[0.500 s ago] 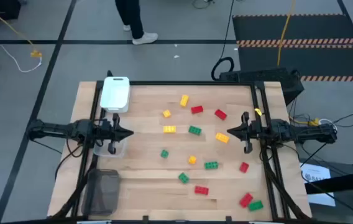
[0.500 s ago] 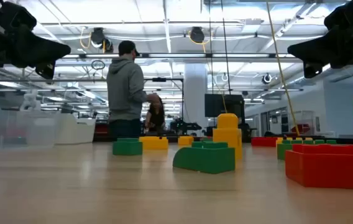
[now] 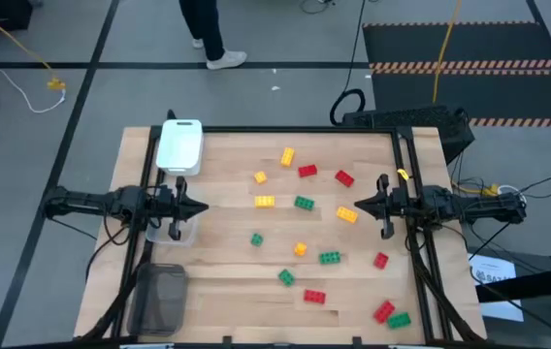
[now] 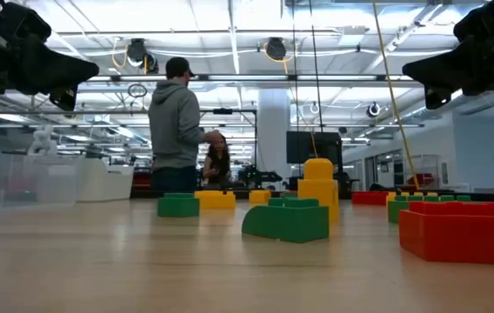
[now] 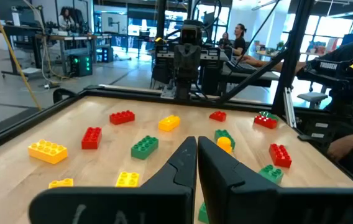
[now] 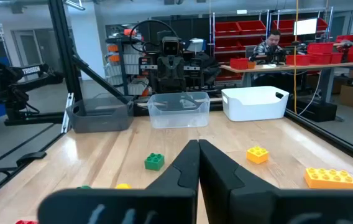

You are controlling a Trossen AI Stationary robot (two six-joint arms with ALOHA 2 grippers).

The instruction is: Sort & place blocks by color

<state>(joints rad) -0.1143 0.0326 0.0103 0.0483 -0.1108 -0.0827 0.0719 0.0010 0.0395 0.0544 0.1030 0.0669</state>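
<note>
Grey floor (image 3: 52,145), red bins (image 6: 245,28), ceiling lights (image 4: 273,48).

This is a robotics lab in a large open industrial hall, with exposed ceiling ducts and strip lights above a grey floor crossed by loose cables (image 3: 23,68) and hazard-striped mats (image 3: 465,66). Well beyond the left gripper (image 5: 196,152) sit equipment racks and people at workstations (image 5: 235,40); far ahead of the right gripper (image 6: 197,155), shelves of red storage bins (image 6: 242,28) rise behind a person at a desk (image 6: 270,46). A person in a hoodie (image 4: 176,126) stands past the wooden table (image 3: 227,281).
</note>
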